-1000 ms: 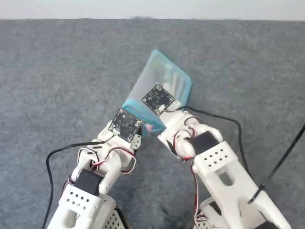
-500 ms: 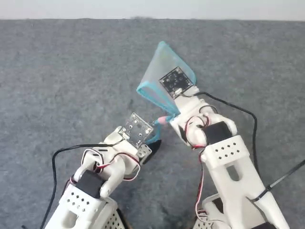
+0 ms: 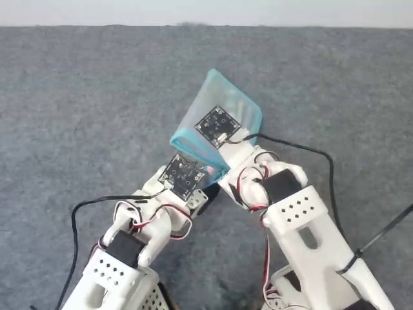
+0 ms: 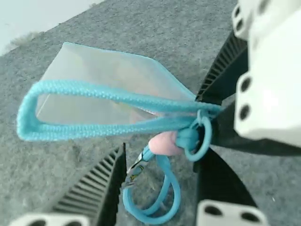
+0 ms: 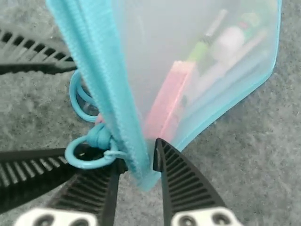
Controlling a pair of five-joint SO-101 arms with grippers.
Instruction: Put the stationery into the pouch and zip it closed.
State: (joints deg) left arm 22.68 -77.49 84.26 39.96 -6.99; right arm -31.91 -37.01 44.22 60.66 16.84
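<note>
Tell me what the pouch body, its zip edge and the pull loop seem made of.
The pouch body looks like soft frosted plastic, semi-gloss: the stationery shows blurred through it. The zip edge looks like matte teal woven fabric, its surface ribbed. The pull loop looks like smooth round teal cord, rubbery or textile; I cannot tell which.

Translucent pouch (image 4: 108, 80), blue zipper edges apart, meeting at the ring pull (image 4: 201, 137). Left gripper (image 4: 162, 154) spread wide around the pull's cord loop (image 4: 160, 200) and pink bead (image 4: 162, 143).
</note>
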